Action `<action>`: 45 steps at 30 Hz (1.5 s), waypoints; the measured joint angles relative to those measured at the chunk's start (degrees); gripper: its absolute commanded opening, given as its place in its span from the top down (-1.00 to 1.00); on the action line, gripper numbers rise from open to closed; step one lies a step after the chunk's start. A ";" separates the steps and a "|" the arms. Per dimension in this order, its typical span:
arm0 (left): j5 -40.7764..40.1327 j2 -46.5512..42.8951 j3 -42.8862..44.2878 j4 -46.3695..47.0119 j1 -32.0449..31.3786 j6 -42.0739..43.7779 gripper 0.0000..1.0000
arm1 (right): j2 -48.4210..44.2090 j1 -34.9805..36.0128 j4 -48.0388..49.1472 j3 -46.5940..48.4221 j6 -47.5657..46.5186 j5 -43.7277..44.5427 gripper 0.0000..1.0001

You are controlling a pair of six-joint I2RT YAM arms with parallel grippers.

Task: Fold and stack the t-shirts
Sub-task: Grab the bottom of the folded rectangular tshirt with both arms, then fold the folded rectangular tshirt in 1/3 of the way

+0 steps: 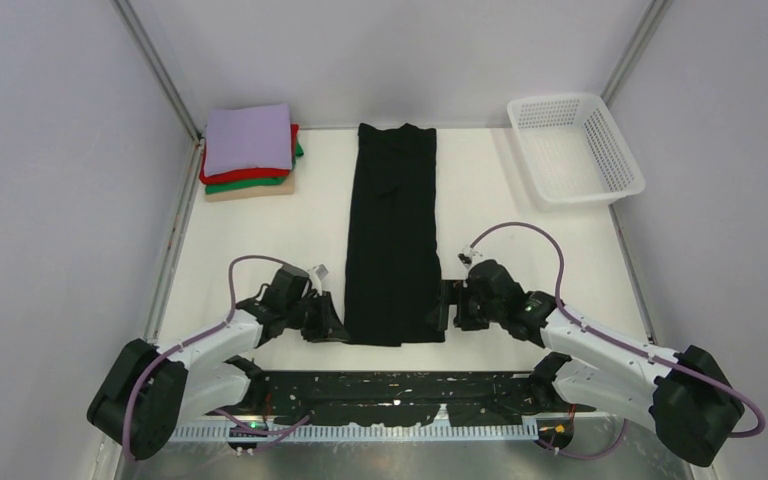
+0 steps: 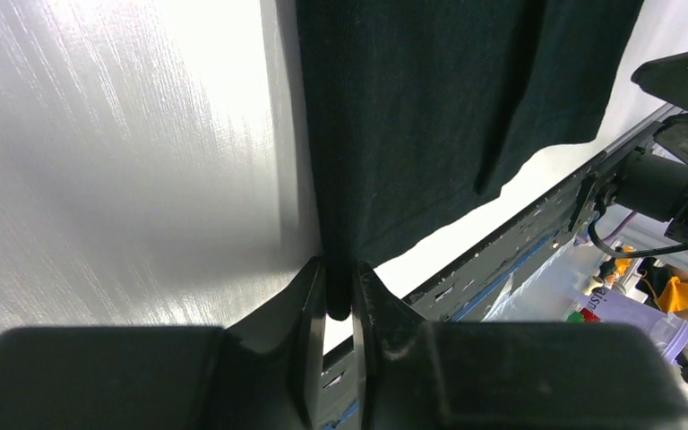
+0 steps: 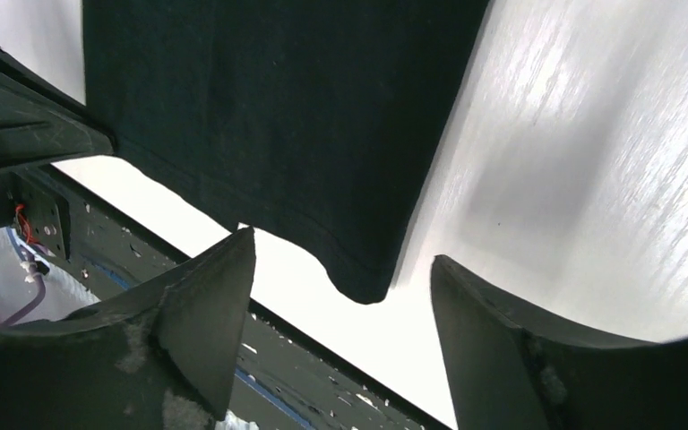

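The black t-shirt (image 1: 393, 240) lies flat on the white table (image 1: 260, 250) as a long narrow strip, its sides folded in. It runs from the far edge of the table towards the arms, and its near hem stops just short of the dark base plate (image 1: 400, 395). The left gripper (image 1: 335, 325) sits at the shirt's near-left corner. In the left wrist view its fingers (image 2: 309, 305) are pressed together on the shirt's left edge, with a thin fold of black cloth pinched between them. The right gripper (image 1: 442, 308) sits at the shirt's near-right corner. In the right wrist view its jaws stand spread, one on each side of the hanging corner of the shirt (image 3: 363, 282), and neither touches the cloth. Bare tabletop runs along both long edges of the shirt. Beyond the strip on its left, near the far-left corner, is the stack of folded t-shirts (image 1: 250, 150), lavender on top, then red, green and tan, well apart from the shirt. To its far right, also apart, a white mesh basket (image 1: 575, 148) stands.
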 measured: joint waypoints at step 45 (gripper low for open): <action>-2.56 -13.90 5.53 -3.50 -2.01 -8.24 1.00 | -2.54 3.28 1.97 2.73 3.30 3.41 0.89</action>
